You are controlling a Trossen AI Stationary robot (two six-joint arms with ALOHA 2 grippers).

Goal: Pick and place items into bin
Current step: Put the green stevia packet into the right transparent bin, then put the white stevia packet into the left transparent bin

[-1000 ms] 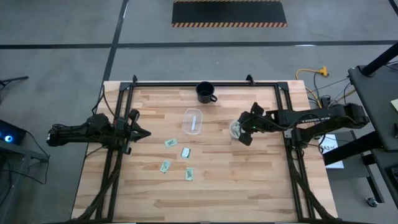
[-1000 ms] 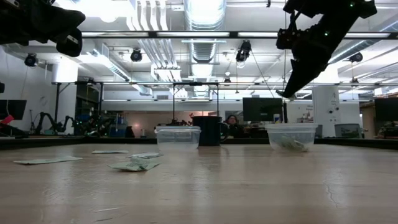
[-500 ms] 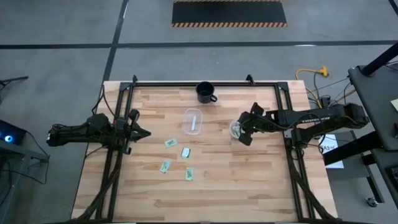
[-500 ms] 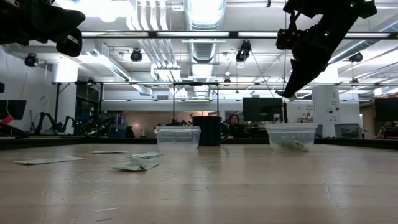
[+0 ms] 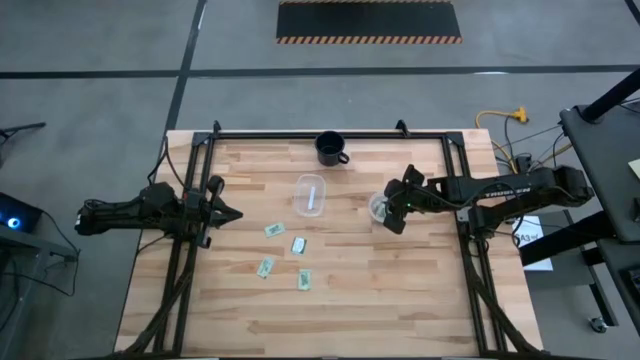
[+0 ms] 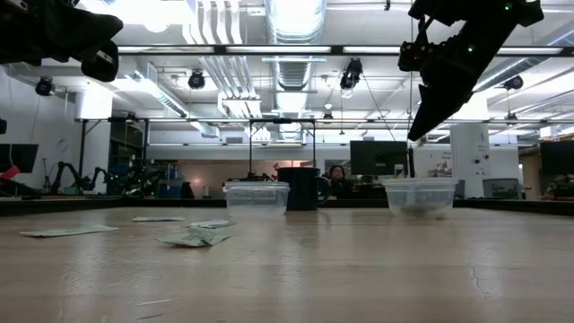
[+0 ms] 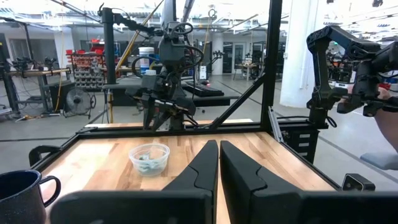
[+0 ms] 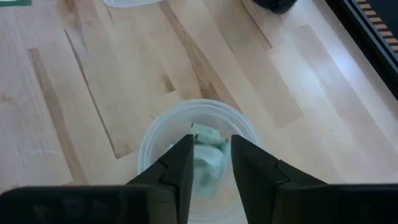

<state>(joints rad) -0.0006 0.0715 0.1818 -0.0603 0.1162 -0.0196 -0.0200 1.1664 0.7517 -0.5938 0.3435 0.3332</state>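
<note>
On the wooden table (image 5: 400, 290), the right gripper (image 5: 392, 213) hung directly above a clear plastic cup (image 5: 379, 208) at the right, its fingers (image 8: 180, 163) parted a little with nothing between them and pale green packets (image 8: 207, 157) lying in the cup straight below. Four loose packets (image 5: 290, 258) lay well to its left and nearer the front edge, closer to the left gripper (image 5: 228, 214), which waited closed at the left edge. A packet (image 5: 299, 245) in the middle of that cluster lay with its long axis running near to far. A second clear cup (image 5: 311, 194) holding one packet stood between the arms, a dark mug (image 5: 331, 148) at the far side.
</note>
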